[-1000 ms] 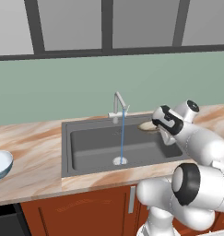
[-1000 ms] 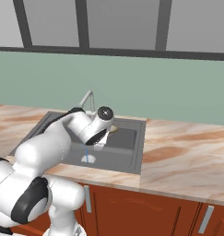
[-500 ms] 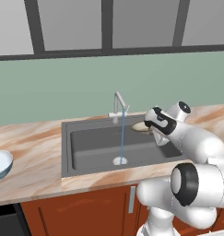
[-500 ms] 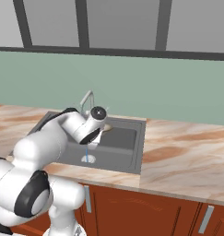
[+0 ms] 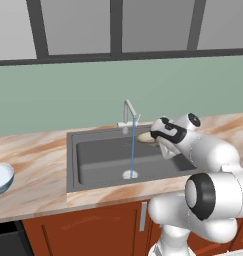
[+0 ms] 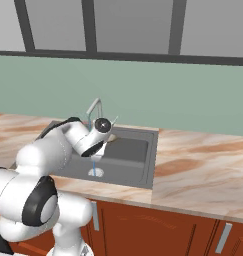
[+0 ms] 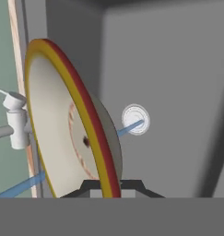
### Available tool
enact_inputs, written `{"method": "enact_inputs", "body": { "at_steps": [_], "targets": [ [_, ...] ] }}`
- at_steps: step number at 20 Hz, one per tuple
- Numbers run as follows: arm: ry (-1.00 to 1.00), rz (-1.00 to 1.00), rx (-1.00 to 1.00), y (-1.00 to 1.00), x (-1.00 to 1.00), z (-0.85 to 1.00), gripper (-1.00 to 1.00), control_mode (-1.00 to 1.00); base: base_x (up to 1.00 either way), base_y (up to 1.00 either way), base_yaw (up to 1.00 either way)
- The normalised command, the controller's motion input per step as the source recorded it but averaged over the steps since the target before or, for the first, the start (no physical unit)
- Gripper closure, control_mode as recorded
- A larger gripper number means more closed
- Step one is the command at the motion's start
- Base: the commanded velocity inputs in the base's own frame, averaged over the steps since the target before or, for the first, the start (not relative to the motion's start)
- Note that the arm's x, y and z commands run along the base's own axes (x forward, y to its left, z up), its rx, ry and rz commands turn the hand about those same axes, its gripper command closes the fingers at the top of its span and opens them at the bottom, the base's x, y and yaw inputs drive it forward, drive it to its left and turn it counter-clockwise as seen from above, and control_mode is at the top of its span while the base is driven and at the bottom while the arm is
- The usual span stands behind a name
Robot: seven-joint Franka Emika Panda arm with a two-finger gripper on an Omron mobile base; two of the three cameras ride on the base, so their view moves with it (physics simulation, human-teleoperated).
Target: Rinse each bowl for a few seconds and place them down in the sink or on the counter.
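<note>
The gripper [image 7: 111, 186] is clamped narrow on the rim of the shallow beige bowl [image 7: 62, 133], holding it tilted over the sink [image 5: 100, 160] beside the tap's water stream [image 5: 132, 147], while 1 pale blue bowl [image 5: 0, 177] sits on the counter [image 5: 33, 192] to the left.

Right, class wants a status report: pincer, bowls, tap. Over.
Pincer shut on beige bowl, held over sink. Tap running; stream beside the bowl. Pale blue bowl waiting on counter. Nothing in the way.
</note>
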Motion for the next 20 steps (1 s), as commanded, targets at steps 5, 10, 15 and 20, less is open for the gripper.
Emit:
{"method": "enact_inputs", "body": {
  "at_steps": [5,10,15,20],
  "targets": [
    [-0.05,0.01,0.00,0.25,0.08,-0.07,1.00,-1.00,0.00,0.00,0.00],
    [-0.06,0.00,0.00,0.20,0.14,-0.06,1.00,-1.00,0.00,0.00,0.00],
    [-0.04,0.00,0.00,0.17,0.24,-0.09,1.00,-1.00,0.00,0.00,0.00],
    [-0.02,0.00,0.00,0.08,0.28,-0.10,1.00,-1.00,0.00,0.00,0.00]
  ]
}}
